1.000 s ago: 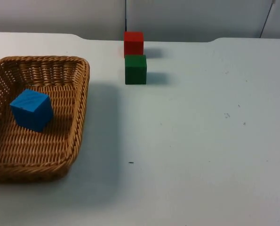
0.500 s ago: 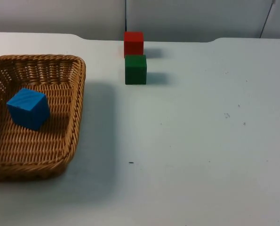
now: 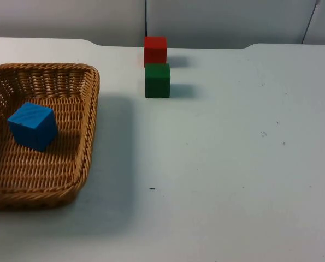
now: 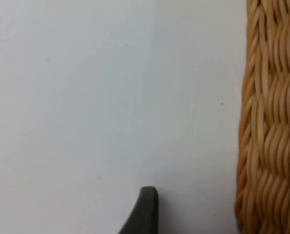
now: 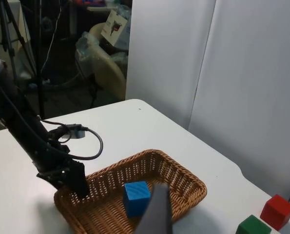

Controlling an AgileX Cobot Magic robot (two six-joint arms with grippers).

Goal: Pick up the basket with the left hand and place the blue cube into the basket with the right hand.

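Starting at your left: the left gripper (image 5: 79, 184) sits at the basket (image 3: 94, 93) rim, at the basket's end away from the cubes, seen from the right wrist view. Its black arm slants down to it across the bench (image 3: 233, 164). You can't tell if it is clamped on the rim or released. In the left wrist view one dark tip stands over bare bench, with the woven basket wall close beside it and not touching it.

The basket is at the left side of the bench in the top view, partly cut by the picture's edge. You can't tell if it is lifted or resting. It casts a wide shadow on the bench to its right.

The blue cube (image 3: 34, 125) is inside the basket, on the woven floor, turned a bit off square to the walls, touching none of them.

Further right, well apart from the basket, the green cube (image 3: 157, 80) stands on the bench. The red cube (image 3: 155, 50) is just behind it, near the grey wall (image 3: 222, 22). Both are upright.

The right gripper (image 5: 154, 214) is held high above the bench, well apart from the basket, looking down on the basket and all three cubes. One dark tip shows, so its state can't be told; this arm waits.
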